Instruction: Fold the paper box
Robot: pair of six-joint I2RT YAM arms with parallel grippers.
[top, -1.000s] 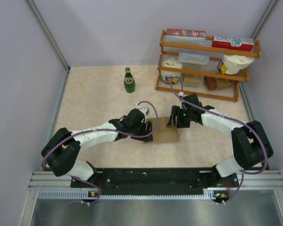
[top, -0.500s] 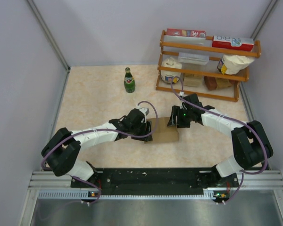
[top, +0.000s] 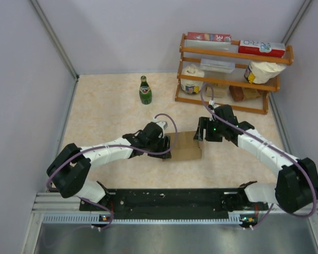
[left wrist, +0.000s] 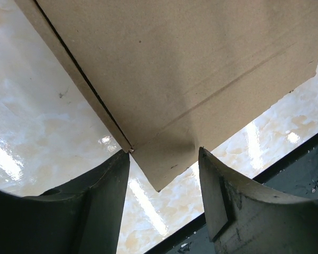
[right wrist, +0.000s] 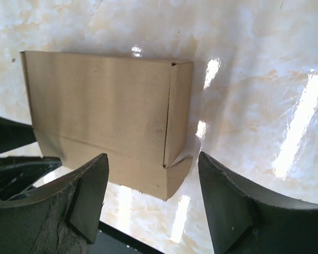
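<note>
The paper box [top: 185,148] is a small brown cardboard oblong lying on the marbled tabletop between the two arms. My left gripper [top: 168,147] is at its left end. In the left wrist view a flap corner of the box [left wrist: 191,63] pokes down between the jaws, and both fingertips [left wrist: 124,159] touch cardboard, so my left gripper [left wrist: 164,151] is shut on it. My right gripper [top: 202,133] hovers just off the box's right end. The right wrist view shows the box [right wrist: 100,106] folded up, with a small tab sticking out at its near corner. My right gripper [right wrist: 152,159] is open and clear of it.
A green glass bottle [top: 144,91] stands at the back, left of centre. A wooden rack [top: 222,104] with printed cartons, bags and jars fills the back right. The arms' black base rail [top: 169,198] runs along the near edge. Walls close in both sides.
My right gripper has opened and drawn back from the box's right end, and its arm has swung out to the right. The left jaws have narrowed onto the box. The box has stayed put.
</note>
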